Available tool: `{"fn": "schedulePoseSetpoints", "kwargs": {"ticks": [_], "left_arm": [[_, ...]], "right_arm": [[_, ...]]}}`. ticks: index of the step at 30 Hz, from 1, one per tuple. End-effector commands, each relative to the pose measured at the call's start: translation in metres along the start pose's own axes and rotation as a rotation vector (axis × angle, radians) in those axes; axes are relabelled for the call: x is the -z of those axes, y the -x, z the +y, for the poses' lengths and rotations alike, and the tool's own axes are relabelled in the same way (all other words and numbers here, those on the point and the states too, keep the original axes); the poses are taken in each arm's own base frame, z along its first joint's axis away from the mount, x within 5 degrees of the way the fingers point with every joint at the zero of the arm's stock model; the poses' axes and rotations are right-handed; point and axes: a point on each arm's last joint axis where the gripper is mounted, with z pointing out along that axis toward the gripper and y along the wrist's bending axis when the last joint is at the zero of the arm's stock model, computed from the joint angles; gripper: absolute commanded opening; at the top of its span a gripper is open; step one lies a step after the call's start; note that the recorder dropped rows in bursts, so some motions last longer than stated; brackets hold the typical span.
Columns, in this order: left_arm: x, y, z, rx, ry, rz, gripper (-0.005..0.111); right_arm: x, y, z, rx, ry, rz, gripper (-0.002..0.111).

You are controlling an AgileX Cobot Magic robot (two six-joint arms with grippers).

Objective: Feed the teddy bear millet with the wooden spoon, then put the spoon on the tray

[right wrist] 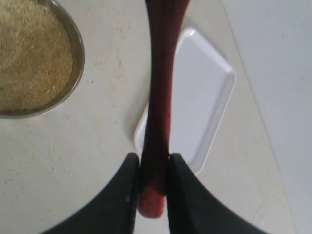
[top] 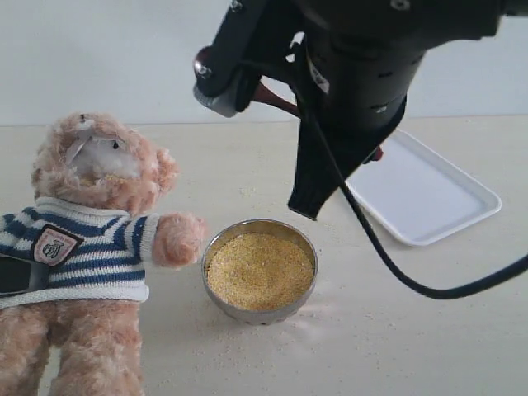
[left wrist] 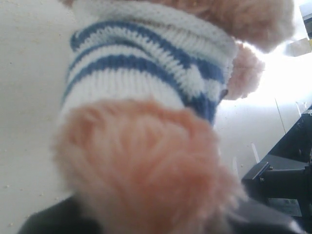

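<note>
Wood, dark reddish-brown and glossy, is seen clamped between the two black fingers of the right hand (right wrist: 155,170). The wooden spoon (right wrist: 160,87) is pinched near the end of its handle and held in the air above the table (top: 396,330), between the steel bowl (top: 256,314) and the tray (top: 429,194) (its bowl end is cut off in the right wrist view). The steel bowl is filled nearly to its rim with millet (top: 260,271), and stray grains are scattered on the table around it. The teddy bear (top: 91,239) is held upright left of the bowl, one paw just beside the rim. Its other furry arm is squeezed between the dark fingers of the left hand (left wrist: 151,222). The white tray lies flat on the table to the right of the bowl, apart from it.
</note>
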Motion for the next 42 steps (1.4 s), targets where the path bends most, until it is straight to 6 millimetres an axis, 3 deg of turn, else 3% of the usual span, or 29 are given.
{"fn": "schedulePoseSetpoints", "kwargs": {"ticks": [1, 6, 12, 21, 42], "left_arm": [[0.001, 0.001, -0.003, 0.000, -0.020, -0.018, 0.005], [0.001, 0.001, -0.003, 0.000, -0.020, -0.018, 0.005], [0.001, 0.001, -0.003, 0.000, -0.020, -0.018, 0.005], [0.001, 0.001, -0.003, 0.000, -0.020, -0.018, 0.005], [0.001, 0.001, -0.003, 0.000, -0.020, -0.018, 0.005]], "right_arm": [[-0.033, -0.015, 0.005, 0.093, 0.018, 0.125, 0.000], [-0.082, -0.025, 0.041, 0.251, 0.027, 0.297, 0.000], [-0.111, -0.013, 0.062, 0.465, -0.085, 0.345, 0.000], [-0.128, 0.004, 0.077, 0.614, -0.193, 0.342, 0.000], [-0.151, 0.006, 0.105, 0.726, -0.198, 0.384, 0.000]]}}
